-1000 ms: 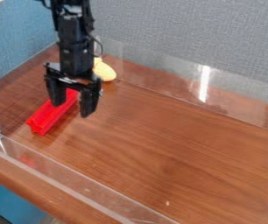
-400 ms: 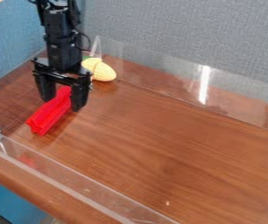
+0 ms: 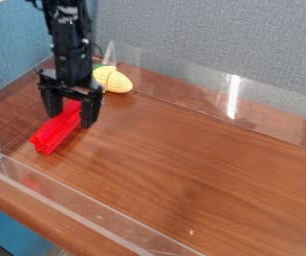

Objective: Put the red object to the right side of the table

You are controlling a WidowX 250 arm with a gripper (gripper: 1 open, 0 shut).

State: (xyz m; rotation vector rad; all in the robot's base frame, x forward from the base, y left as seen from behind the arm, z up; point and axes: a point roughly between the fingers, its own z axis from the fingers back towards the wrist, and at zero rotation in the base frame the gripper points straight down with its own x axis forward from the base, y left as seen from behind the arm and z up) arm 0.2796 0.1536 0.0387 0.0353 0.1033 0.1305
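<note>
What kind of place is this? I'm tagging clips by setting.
Probably a lab test bench: a wood-grain table fenced by clear acrylic walls, a grey fabric partition behind, and toy props, a red block and corn toy.

One red object (plus one corn toy)
</note>
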